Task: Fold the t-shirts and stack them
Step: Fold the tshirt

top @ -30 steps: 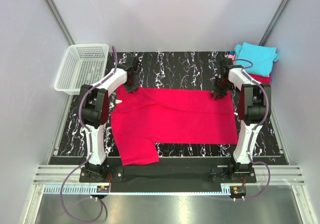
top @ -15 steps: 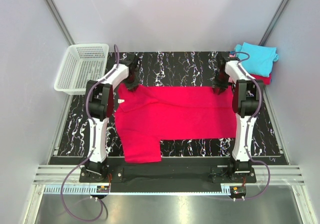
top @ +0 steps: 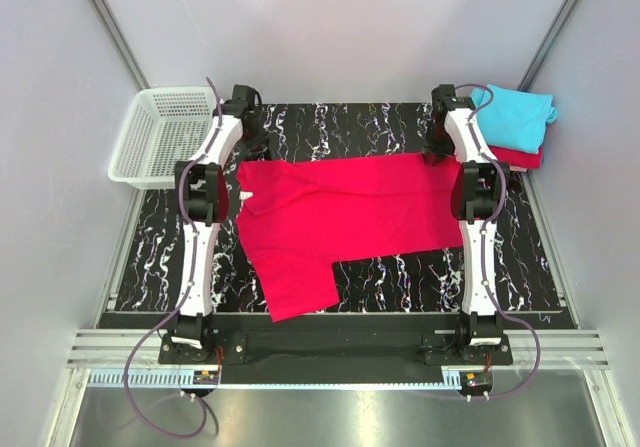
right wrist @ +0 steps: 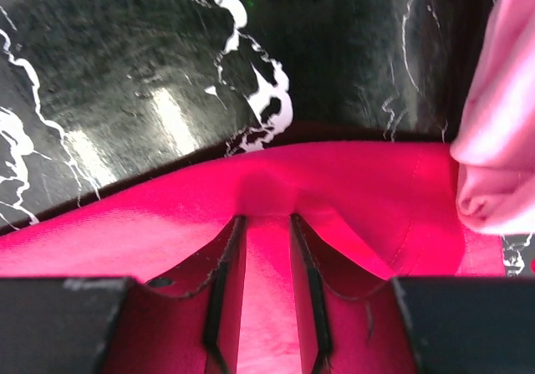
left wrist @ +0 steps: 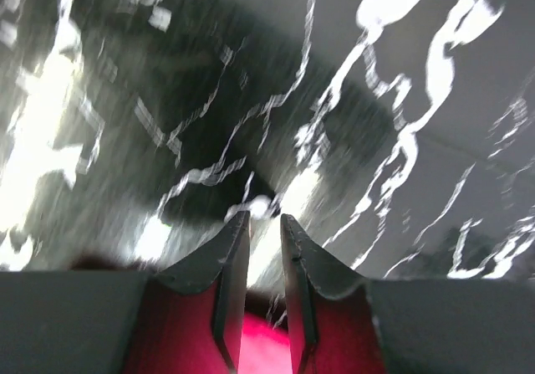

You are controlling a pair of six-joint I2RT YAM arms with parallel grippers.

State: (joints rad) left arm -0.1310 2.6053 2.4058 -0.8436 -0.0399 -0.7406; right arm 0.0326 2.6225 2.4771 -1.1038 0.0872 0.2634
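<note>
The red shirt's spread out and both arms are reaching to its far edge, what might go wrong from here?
1. The right gripper pinches the crimson shirt right beside the folded pink shirt; a tug toward it could knock it askew.
2. The left gripper shows cloth only low between its fingers, tips past the edge, so that corner may slip out and leave the shirt skewed.

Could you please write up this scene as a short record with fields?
crimson t-shirt: spread out on the table, one sleeve pointing to the near edge
left end effector: slightly open at the shirt's far edge, left end
right end effector: closed on the far edge, right end, cloth puckered between the fingers
folded stack: turquoise t-shirt on top of a red t-shirt, far right corner
basket: white mesh, far left
</note>
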